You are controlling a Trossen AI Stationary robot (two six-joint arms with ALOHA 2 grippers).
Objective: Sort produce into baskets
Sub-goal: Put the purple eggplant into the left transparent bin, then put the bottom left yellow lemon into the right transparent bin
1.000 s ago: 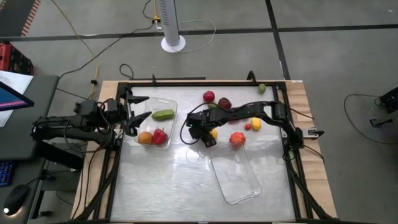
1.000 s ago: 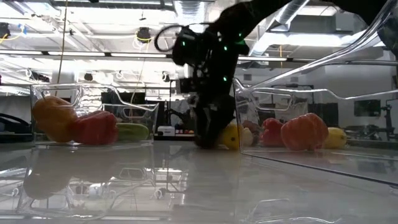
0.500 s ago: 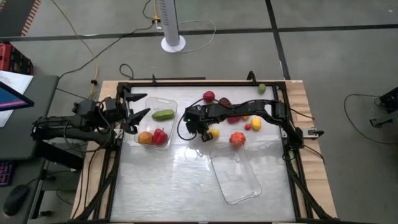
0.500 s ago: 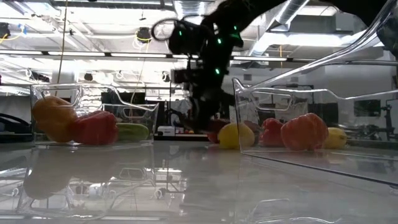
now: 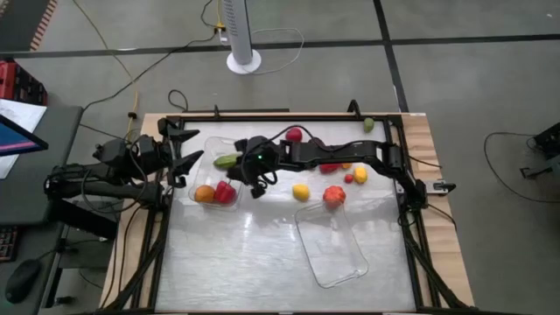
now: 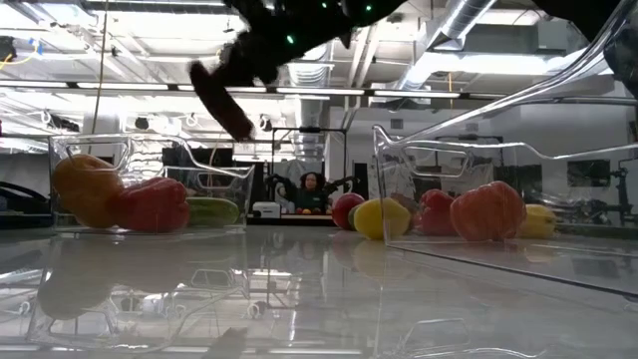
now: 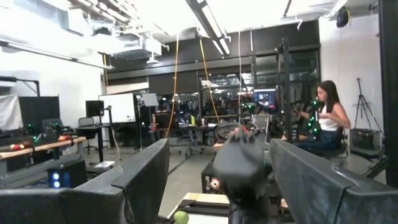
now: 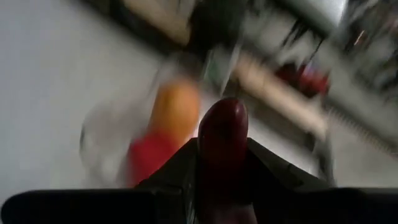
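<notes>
My right gripper [image 5: 255,178] is shut on a dark maroon piece of produce [image 8: 222,134], in the air at the right edge of the left clear basket [image 5: 238,144]. That basket holds a green piece [image 5: 229,160], an orange piece [image 5: 204,193] and a red piece [image 5: 225,191]. The second clear basket [image 5: 331,249] lies at an angle toward the near edge. A yellow piece [image 5: 301,190] and a red-orange piece [image 5: 333,195] lie loose on the table. My left gripper [image 5: 187,147] is open and empty at the table's left edge. My right gripper pinches the dark maroon piece between its two fingers; its rounded end [image 8: 222,115] sticks out past the fingertips. In the low view the piece [image 6: 221,100] slants down below the gripper, lifted well clear of the table.
More loose produce lies at the far right: a red piece [image 5: 294,134], a yellow piece [image 5: 360,174], a small red piece [image 5: 348,178], and a green piece [image 5: 369,124] just inside the black frame. A person sits in the room beyond [image 7: 326,115].
My right gripper has risen from the table beside the yellow piece and gone toward the table's left edge, to the left basket, carrying the dark maroon piece. The yellow piece has stayed in place. My left gripper has drawn back a little toward the left edge.
</notes>
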